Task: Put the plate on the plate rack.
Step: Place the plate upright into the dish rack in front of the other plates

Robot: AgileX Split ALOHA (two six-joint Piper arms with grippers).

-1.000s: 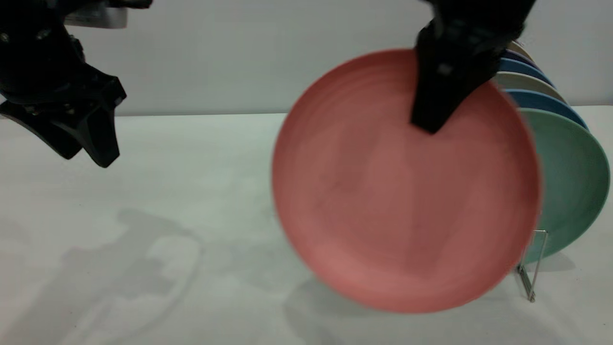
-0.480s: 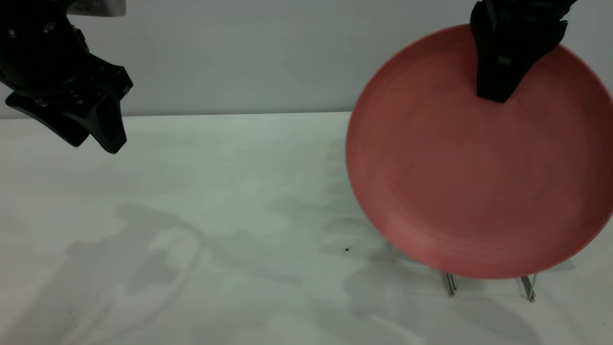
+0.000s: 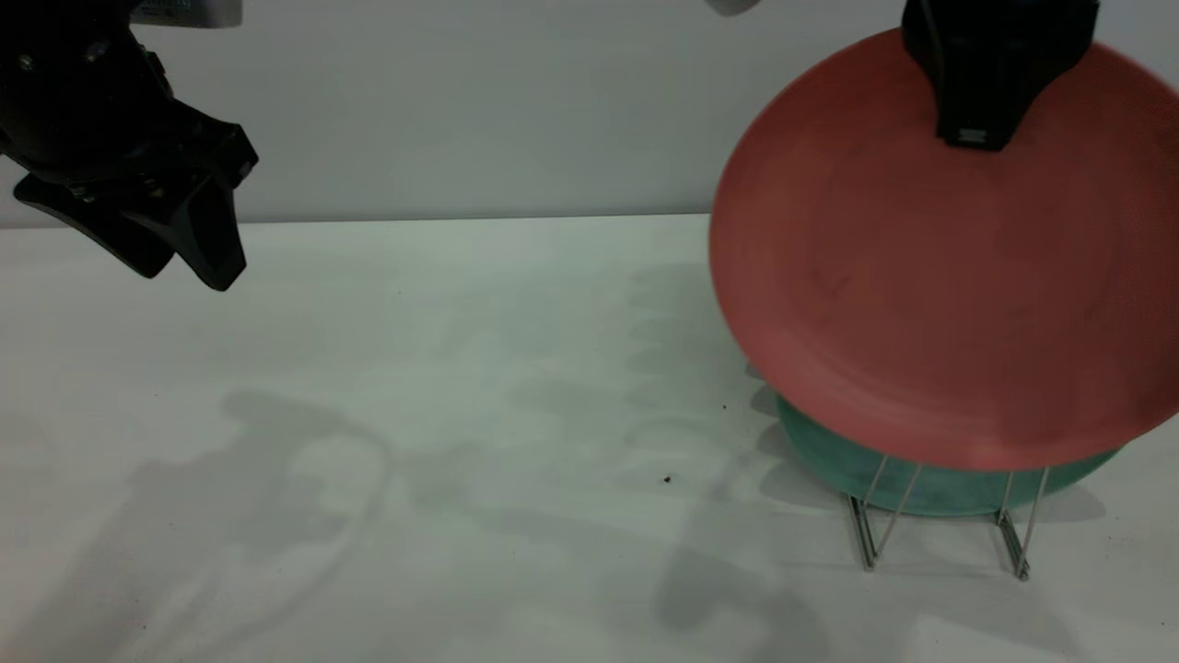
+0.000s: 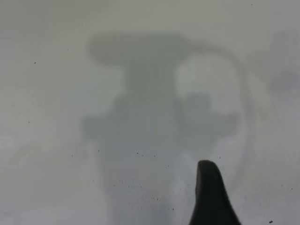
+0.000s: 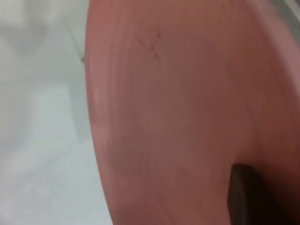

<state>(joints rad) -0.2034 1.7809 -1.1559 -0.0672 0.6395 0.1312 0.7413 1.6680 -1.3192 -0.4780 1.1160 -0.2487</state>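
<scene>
Salmon-pink round plate [image 3: 939,285] with faint dark scuffs hangs upright, slightly tilted, above the low silver wire plate rack [image 3: 944,525], its lower edge over the rack's front loops at the table's right side.

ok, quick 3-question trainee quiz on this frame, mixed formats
1. True or false: the pink plate already sits in the plate rack.
2. Which tool holds the pink plate: A) left tool B) right tool?
3. Fill in: the plate seen behind the pink plate's lower edge is ____.

Key: 1. False, it hangs above the rack. 2. B, gripping the top rim; the left tool hangs over the table at the far left. 3. Teal-green.
</scene>
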